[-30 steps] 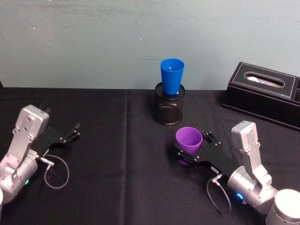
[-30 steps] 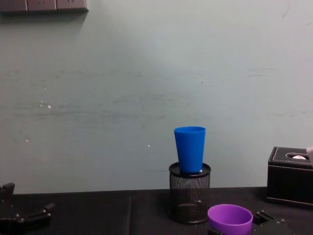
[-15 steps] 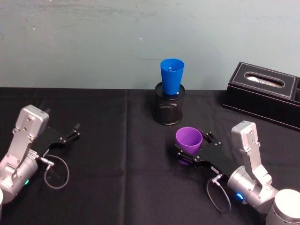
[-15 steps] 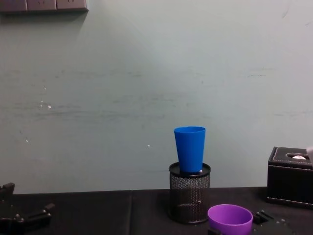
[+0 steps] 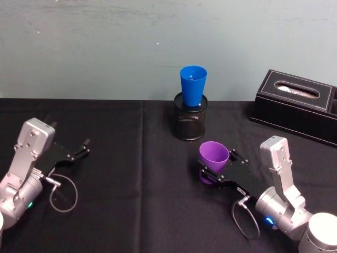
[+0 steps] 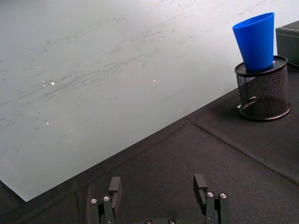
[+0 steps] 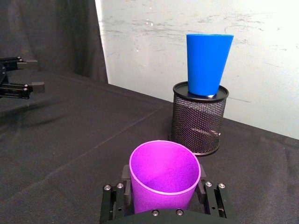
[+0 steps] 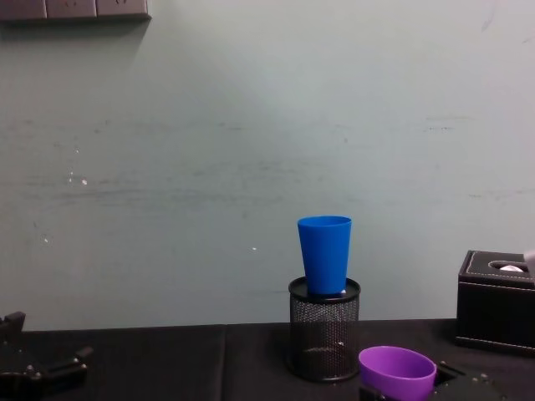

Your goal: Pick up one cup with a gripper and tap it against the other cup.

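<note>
My right gripper (image 5: pixel 219 165) is closing on the purple cup (image 5: pixel 213 157), its flat black fingers on both sides of the cup's lower wall (image 7: pixel 163 184). The cup's rim leans slightly in the chest view (image 8: pixel 396 368). The blue cup (image 5: pixel 192 85) stands upright on top of a black mesh pen holder (image 5: pixel 189 122), a short way beyond the purple cup and apart from it (image 7: pixel 208 60). At the table's left, my left gripper (image 5: pixel 84 146) rests open and holds nothing (image 6: pixel 159 186).
A black tissue box (image 5: pixel 297 105) sits at the back right of the black tablecloth (image 5: pixel 131 184). A pale wall rises behind the table. A cable loops beside each wrist.
The purple cup has shifted a little to the right and tilted in my right gripper. The blue cup and the left arm have not moved.
</note>
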You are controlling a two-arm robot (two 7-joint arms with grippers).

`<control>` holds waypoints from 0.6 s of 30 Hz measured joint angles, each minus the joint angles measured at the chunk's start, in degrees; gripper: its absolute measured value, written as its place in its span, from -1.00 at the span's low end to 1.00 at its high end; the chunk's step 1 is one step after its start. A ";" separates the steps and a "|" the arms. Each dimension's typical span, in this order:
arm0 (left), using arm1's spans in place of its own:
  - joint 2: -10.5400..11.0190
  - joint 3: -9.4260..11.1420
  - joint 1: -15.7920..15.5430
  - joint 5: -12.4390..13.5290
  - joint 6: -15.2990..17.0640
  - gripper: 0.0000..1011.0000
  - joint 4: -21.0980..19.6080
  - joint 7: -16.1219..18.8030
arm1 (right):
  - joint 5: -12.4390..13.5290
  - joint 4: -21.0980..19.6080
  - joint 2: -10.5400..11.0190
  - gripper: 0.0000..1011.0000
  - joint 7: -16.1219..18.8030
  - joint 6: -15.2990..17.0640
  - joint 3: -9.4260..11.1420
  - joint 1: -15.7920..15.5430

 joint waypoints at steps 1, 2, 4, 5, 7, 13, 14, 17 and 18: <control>0.00 0.00 0.00 0.00 0.00 1.00 0.00 0.00 | 0.00 0.00 0.00 0.57 0.00 0.00 0.00 0.00; 0.00 0.00 0.00 0.00 0.00 1.00 0.00 0.00 | 0.00 0.00 0.00 0.53 0.00 0.00 0.00 0.00; 0.00 0.00 0.00 0.00 0.00 1.00 0.00 0.00 | 0.00 0.00 0.00 0.51 0.00 0.00 0.00 0.00; 0.00 0.00 0.00 0.00 0.00 1.00 0.00 0.00 | 0.00 0.00 0.00 0.49 0.00 0.00 0.00 0.00; 0.00 0.00 0.00 0.00 0.00 1.00 0.00 0.00 | 0.00 0.00 0.00 0.49 0.00 0.00 0.00 0.00; 0.00 0.00 0.00 0.00 0.00 1.00 0.00 0.00 | 0.00 0.00 0.00 0.46 0.00 0.00 0.00 0.00; 0.00 0.00 0.00 0.00 0.00 1.00 0.00 0.00 | 0.00 0.00 0.00 0.46 0.00 0.00 0.00 0.00; 0.00 0.00 0.00 0.00 0.00 1.00 0.00 0.00 | 0.00 0.00 0.00 0.46 0.00 0.00 0.00 0.00; 0.00 0.00 0.00 0.00 0.00 1.00 0.00 0.00 | 0.00 0.00 0.00 0.46 0.00 0.00 0.00 0.00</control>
